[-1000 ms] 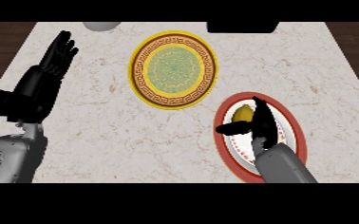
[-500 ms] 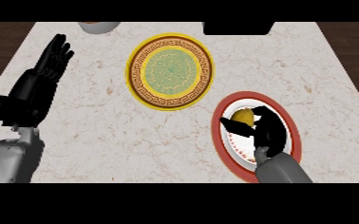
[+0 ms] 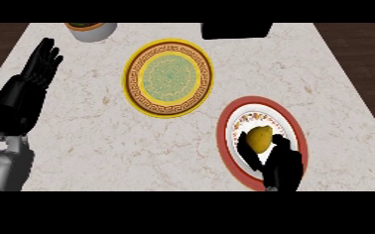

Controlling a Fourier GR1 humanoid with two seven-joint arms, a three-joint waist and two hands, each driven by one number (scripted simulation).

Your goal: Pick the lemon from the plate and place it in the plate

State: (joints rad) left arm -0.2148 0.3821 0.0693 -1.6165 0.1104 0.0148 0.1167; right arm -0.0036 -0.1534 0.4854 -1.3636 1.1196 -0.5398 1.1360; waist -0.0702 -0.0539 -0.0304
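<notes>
The yellow lemon lies in the middle of a white plate with a red rim at the lower right. My right hand comes up from below it, thumb on the lemon's left and fingers curled against its right and lower side. The lemon's top half shows above the hand. A yellow plate with a green centre and brown patterned ring sits bare in the middle of the counter, up and left of the red plate. My left hand rests open at the left edge, fingers up.
A grey bowl stands at the back left. A black box stands at the back, right of centre. The marble counter ends in dark edges at the far left and right.
My right hand's fingers, stretched over the lemon before, have drawn in and curled against it, so more of the lemon shows. The left hand stays as it was.
</notes>
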